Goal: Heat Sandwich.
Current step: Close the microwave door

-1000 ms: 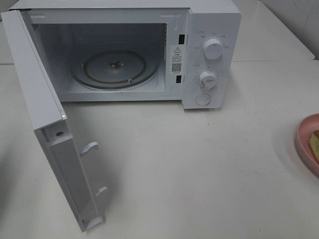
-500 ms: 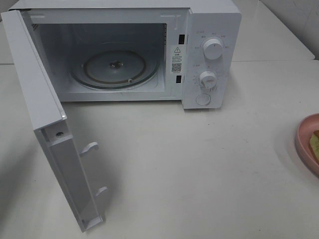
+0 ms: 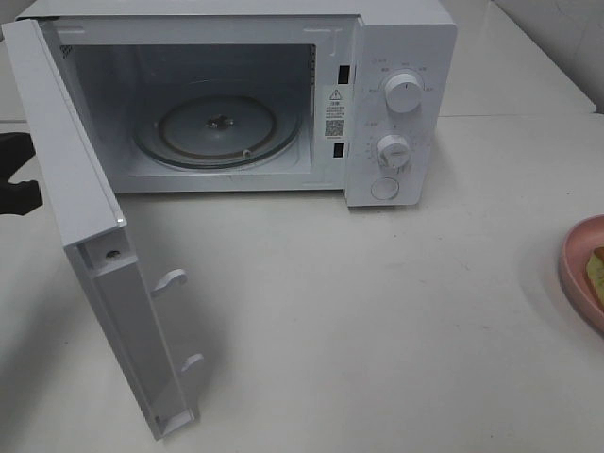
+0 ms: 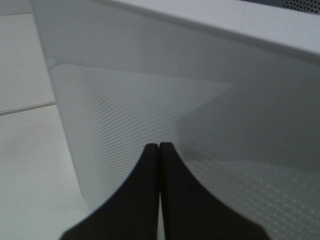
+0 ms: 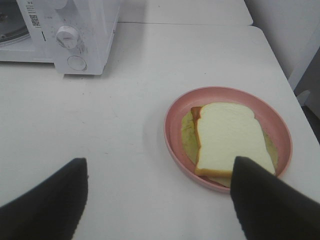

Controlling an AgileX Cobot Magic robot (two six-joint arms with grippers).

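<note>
The sandwich [image 5: 227, 135], white bread with a tan crust over yellowish filling, lies on a round pink plate [image 5: 172, 135]. In the high view only the plate's edge [image 3: 578, 274] and a sliver of the sandwich [image 3: 597, 271] show at the far right. My right gripper [image 5: 160, 162] hovers open just short of the plate, with nothing between its fingers. My left gripper [image 4: 159, 147] is shut and empty, its tips close to the outer face of the microwave door [image 4: 150, 105]. The left arm [image 3: 17, 193] shows as a dark shape behind that door.
The white microwave [image 3: 401, 57] stands at the back with its door [image 3: 75, 179] swung wide open to the left. Its glass turntable [image 3: 217, 127] is bare. Two knobs [image 3: 404, 94] and a round button [image 3: 385, 188] sit on its right panel.
The left arm has come into the high view at the left edge, behind the open door. Nothing else has moved.
</note>
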